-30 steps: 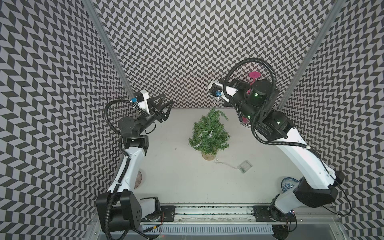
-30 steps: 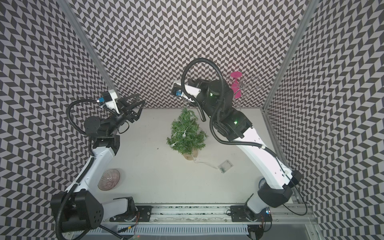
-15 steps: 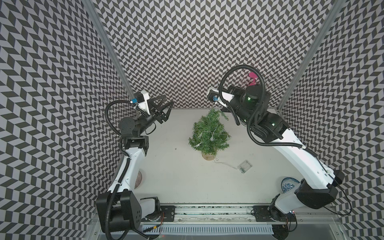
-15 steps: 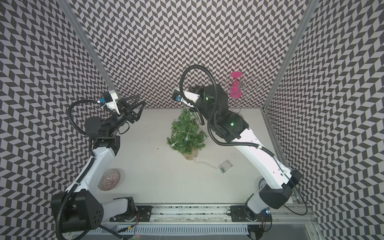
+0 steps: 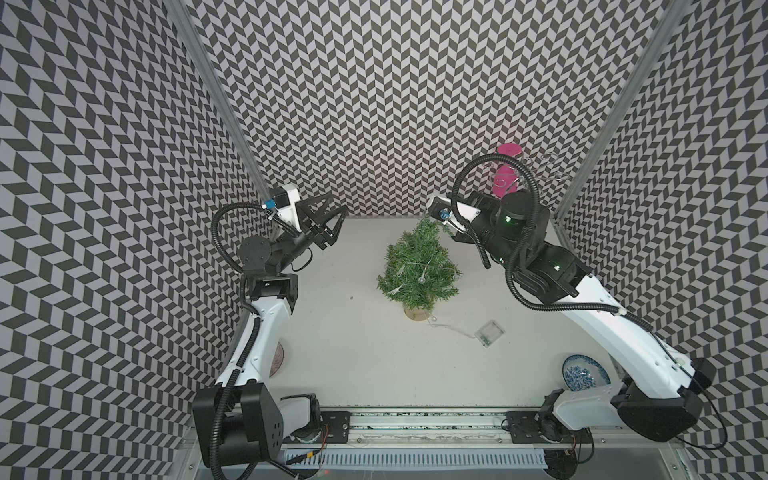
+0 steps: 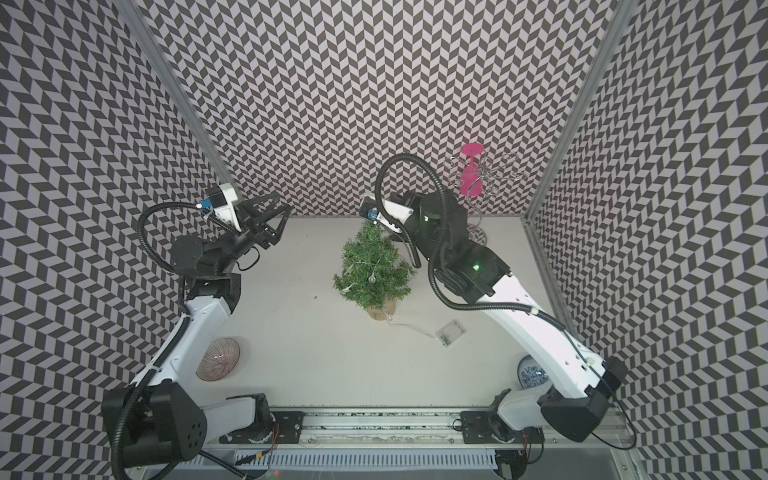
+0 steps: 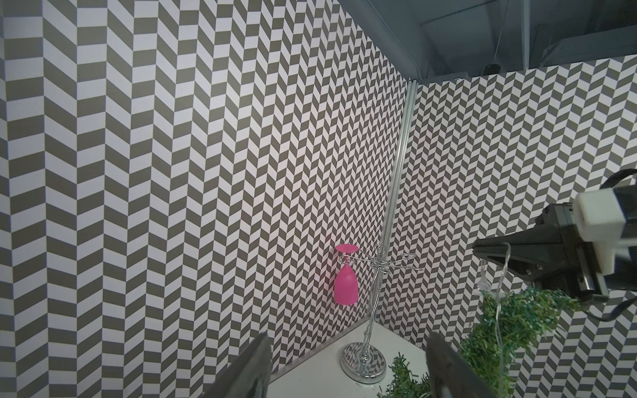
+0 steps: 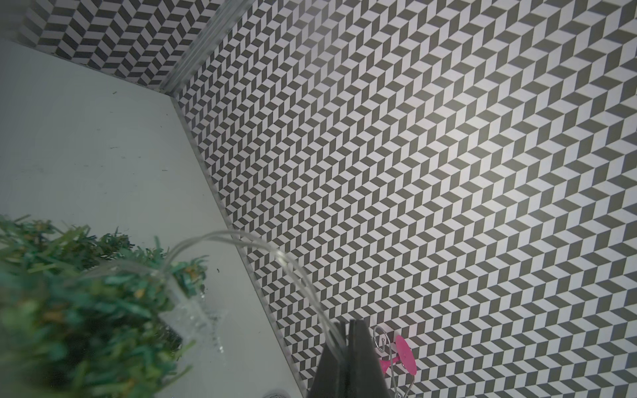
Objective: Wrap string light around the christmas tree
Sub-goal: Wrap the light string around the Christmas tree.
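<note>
1. The right arm's jaws are pressed together on the string light. Its thin pale wire comes out from between them and arcs down to the christmas tree.
2. In the left wrist view the wire hangs from these jaws into the top of the tree. One clear bulb dangles just under them.
3. These jaws stand just above the tree's bent tip, on its back-wall side.
4. In both top views the rest of the string light loops across the tree, with bulbs among the branches.
5. Below, the wire leaves the tree at its wooden base and runs over the surface to the battery box. The box lies flat near the base on the right arm's side, well below the jaws.
6. The left arm's jaws are spread wide and hold nothing. They are raised off the surface and well apart from the tree, on its left-arm side.
7. Behind the tree, in the back corner, a pink glass hangs upside down on a silver stand.
8. A blue patterned bowl and a ribbed bowl sit well apart from the tree, one by each arm.
</note>
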